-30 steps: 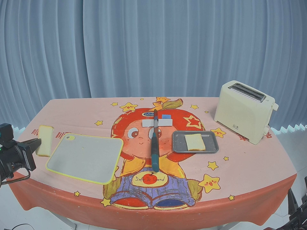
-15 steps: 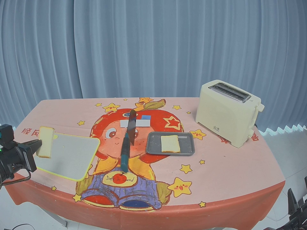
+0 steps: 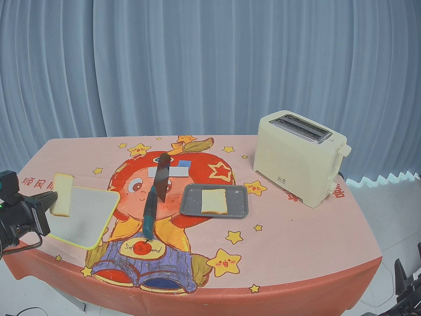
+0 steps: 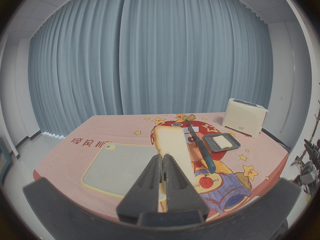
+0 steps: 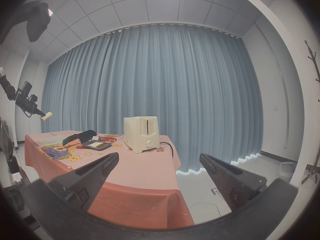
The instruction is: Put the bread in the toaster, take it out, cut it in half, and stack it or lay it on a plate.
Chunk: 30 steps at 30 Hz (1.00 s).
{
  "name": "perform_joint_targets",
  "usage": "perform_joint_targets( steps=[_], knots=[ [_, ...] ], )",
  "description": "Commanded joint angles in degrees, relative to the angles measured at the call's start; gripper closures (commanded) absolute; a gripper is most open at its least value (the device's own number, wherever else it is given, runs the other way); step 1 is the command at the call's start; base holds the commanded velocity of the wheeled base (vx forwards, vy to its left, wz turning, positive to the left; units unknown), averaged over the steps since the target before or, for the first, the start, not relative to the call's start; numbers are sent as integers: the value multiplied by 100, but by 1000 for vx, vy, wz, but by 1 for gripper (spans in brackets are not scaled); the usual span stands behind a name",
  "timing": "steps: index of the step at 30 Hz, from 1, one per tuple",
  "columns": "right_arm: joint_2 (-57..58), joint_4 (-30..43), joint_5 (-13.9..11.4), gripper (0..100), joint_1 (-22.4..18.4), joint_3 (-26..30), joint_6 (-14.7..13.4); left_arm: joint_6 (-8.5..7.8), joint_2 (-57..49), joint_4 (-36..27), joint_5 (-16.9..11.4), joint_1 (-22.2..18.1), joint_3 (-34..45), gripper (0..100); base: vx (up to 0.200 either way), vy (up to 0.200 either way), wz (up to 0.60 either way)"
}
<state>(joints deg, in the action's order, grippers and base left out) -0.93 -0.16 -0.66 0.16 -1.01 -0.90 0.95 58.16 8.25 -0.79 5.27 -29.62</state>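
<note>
The left hand (image 4: 162, 158) is clamped on the left side edge of a bread slice (image 3: 62, 195), about midway up, holding it upright in the air at the left edge of the tabletop (image 3: 302, 242), by the left end of the cutting board (image 3: 90, 216), which lies flat near the front-left corner. A grey tray (image 3: 190, 198) sits near the middle of the tabletop with a second slice (image 3: 213, 201) lying flat inside it. The knife (image 3: 153, 194) lies between board and tray, handle toward the front edge. The toaster (image 3: 298, 156) stands toward the back-right corner, its two slots facing up; what lies down inside them cannot be told. The right hand (image 5: 158, 156) is spread wide, holding nothing, low and well apart from the tabletop off its right edge.
</note>
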Motion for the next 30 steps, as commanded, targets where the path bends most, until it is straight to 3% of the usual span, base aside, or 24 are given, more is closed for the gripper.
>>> perform_joint_targets(
  steps=[1,6,8,10,13,14,23,28,29,30],
  knots=[
    [93,-2,-4,0,2,101,2,2,11,1,-9,1,0,100,0,0,0],
    [93,-2,-4,0,2,101,2,2,11,1,-140,53,18,100,0,0,0],
    [93,-2,-4,0,2,101,-6,19,11,-8,-255,317,36,100,0,0,0],
    [93,-2,-4,0,2,101,2,169,20,-17,-264,634,27,100,0,0,0],
    [93,-2,-4,0,2,101,2,564,64,-8,-237,976,-17,100,0,0,0],
    [93,-2,-4,0,2,101,2,626,90,-8,-246,1020,-35,100,0,0,0],
    [93,-2,-4,0,2,101,2,608,1022,1,-202,1064,-448,100,0,0,0],
    [93,-2,-4,0,2,101,2,617,1488,-17,-114,1293,-720,100,0,0,0],
    [93,-2,-4,0,2,101,2,626,1707,-69,176,1416,-914,100,0,0,0],
    [93,-2,-4,0,2,101,2,626,1786,-61,290,1512,-975,100,0,0,0]
  ],
)
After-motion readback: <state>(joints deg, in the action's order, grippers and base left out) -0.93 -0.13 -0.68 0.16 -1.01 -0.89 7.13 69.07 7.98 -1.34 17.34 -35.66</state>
